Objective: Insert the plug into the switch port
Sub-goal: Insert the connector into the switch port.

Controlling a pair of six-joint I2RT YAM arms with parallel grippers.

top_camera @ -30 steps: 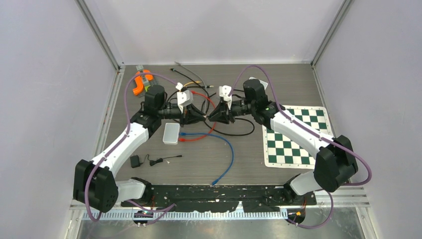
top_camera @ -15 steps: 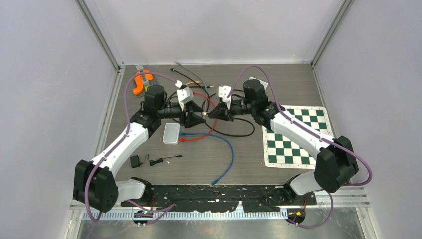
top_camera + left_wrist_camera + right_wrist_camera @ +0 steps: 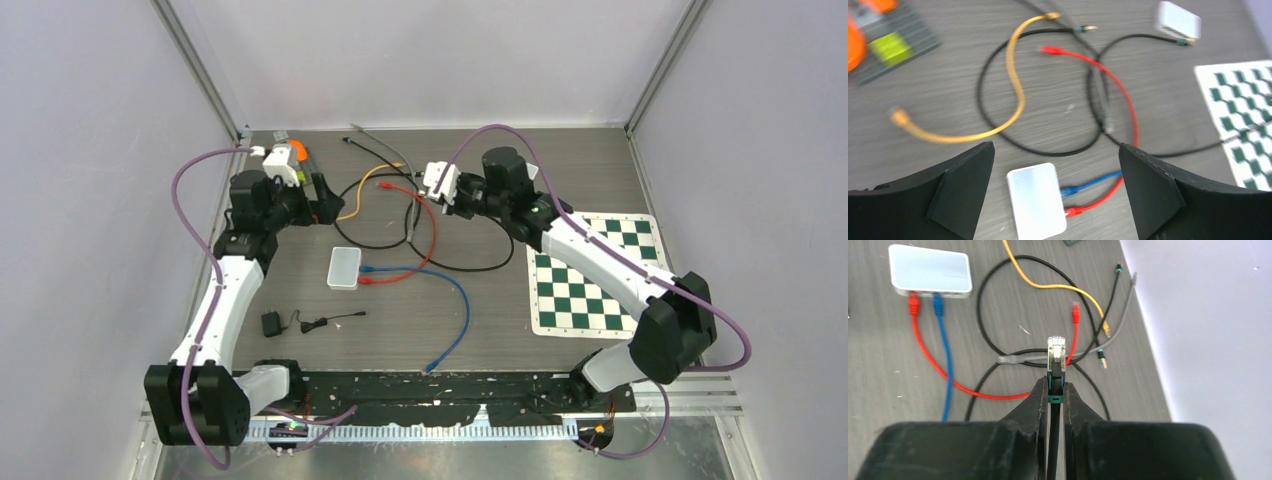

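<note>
Left gripper [image 3: 1055, 150]: jaws wide, empty, withdrawn to upper left of frame. Right gripper [image 3: 1054, 385]: clamped on plug [image 3: 1056, 352], now sole holder. Insertion into switch [image 3: 344, 267], centre-left, pending.

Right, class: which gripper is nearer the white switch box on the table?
Left. The left gripper hangs open just beyond the switch box, toward the far wall. The right gripper, shut on the plug, is farther off, beyond the box and to its right.

Looping cables [image 3: 415, 215] are crowding the switch [image 3: 344, 268] on its right. The bench [image 3: 590, 165] is lying bare toward its far-right corner.
</note>
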